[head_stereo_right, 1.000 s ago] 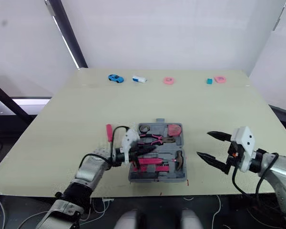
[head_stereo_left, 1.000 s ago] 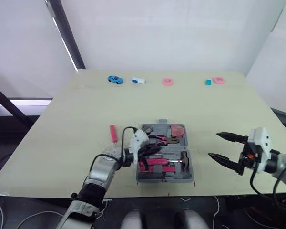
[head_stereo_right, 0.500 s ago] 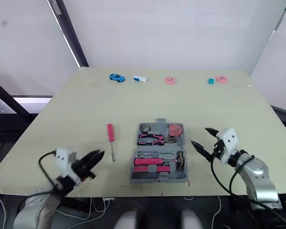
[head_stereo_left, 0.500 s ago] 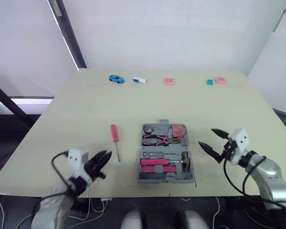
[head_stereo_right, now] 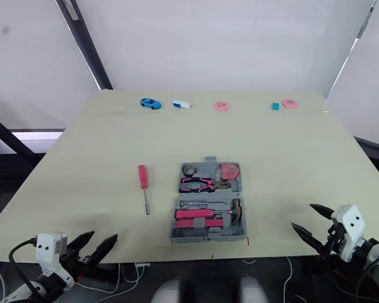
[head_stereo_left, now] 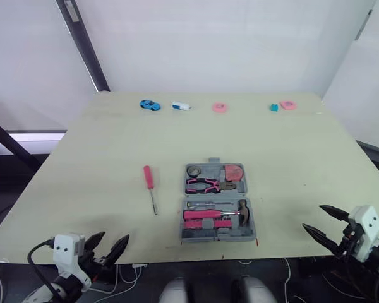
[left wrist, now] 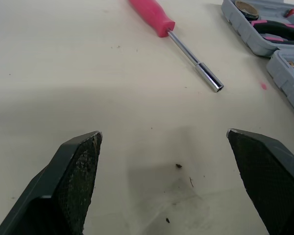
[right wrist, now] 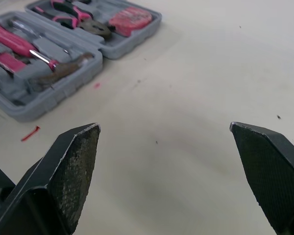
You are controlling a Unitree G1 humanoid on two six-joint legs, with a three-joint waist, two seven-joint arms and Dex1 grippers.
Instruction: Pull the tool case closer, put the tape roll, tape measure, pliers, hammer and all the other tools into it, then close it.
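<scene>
**On the desk: case nearly full, one screwdriver left out**

Down by the near edge of the desk (head_stereo_left: 101,158), both arms sit low and well apart. The left gripper (head_stereo_left: 112,238) has its fingers spread wide with nothing between them. The right gripper (head_stereo_left: 314,217) is the same, wide and empty.

Between them the tool case (head_stereo_left: 218,237) lies open, close to the front edge, so the pull-in looks done. The far half holds the pliers (head_stereo_left: 205,185), the tape measure (head_stereo_left: 235,173) and what looks like the tape roll (head_stereo_left: 193,170). The hammer (head_stereo_left: 242,207) is bedded in the near half.

One straggler is left. The pink-handled screwdriver (head_stereo_left: 151,187) lies on the bare desk left of the case, apart from it, shaft pointing toward the robot. By my reckoning that goes in next, then the lid closes.

There is plenty of room. The desk is bare all round the screwdriver, giving the left arm an open run. Beyond the case it is bare too, so the lid should swing free. The tight spot is the front, because the case sits near the edge and shouldn't come much closer. A blue toy car (head_stereo_left: 150,105) and other small bits line the far edge.
</scene>
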